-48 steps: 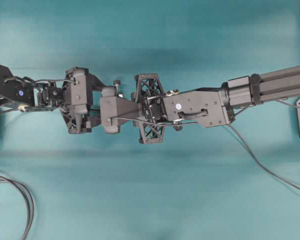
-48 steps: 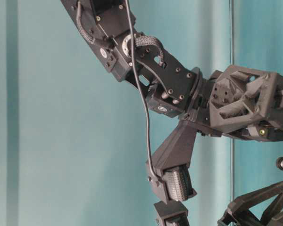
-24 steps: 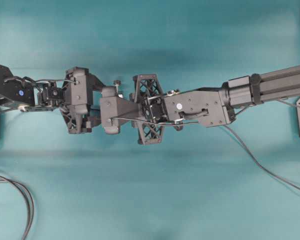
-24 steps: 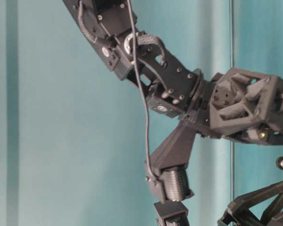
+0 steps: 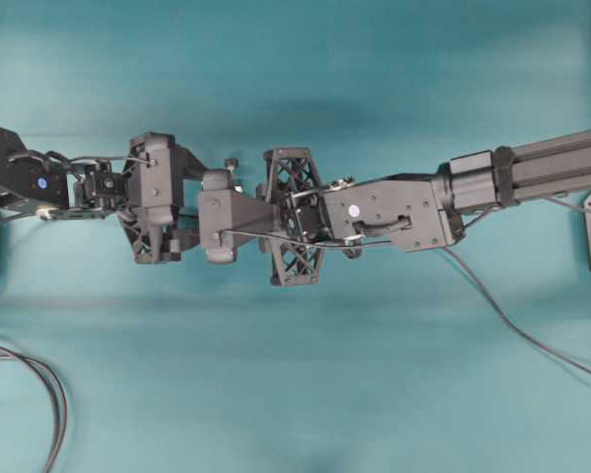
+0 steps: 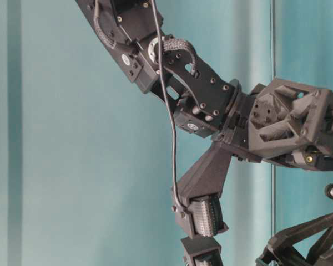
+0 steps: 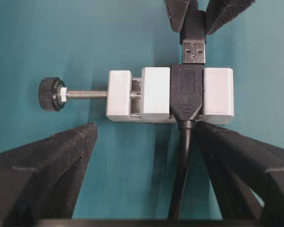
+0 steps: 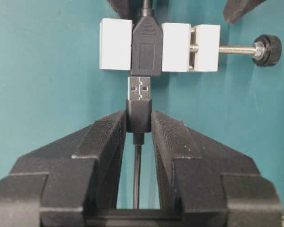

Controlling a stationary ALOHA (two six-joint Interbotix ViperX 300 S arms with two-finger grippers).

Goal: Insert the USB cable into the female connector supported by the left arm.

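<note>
Overhead, you see the two arms meeting nose to nose over the teal table (image 5: 394,89), the left gripper (image 5: 192,212) and the right gripper (image 5: 251,212) overlapping so closely that the plug and block are hidden beneath them. Looped black cables (image 5: 39,379) lie at the table's near left corner.

At table level, you get mostly the right arm's wrist and a thin cable (image 6: 169,127) hanging down along it; the grippers' state cannot be read there.

Through the left wrist camera, your female connector (image 7: 170,94) is a white block with its black socket clamped in the middle and a knobbed screw (image 7: 52,93) sticking out sideways. The left gripper's fingers (image 7: 42,170) are spread wide, and whether they touch the block is unclear. The USB cable (image 7: 193,49) has its metal tip at the socket mouth.

Through the right wrist camera, your right gripper's fingers (image 8: 99,142) pinch the plug's dark body, its metal tip just short of the socket, lined up with it.
</note>
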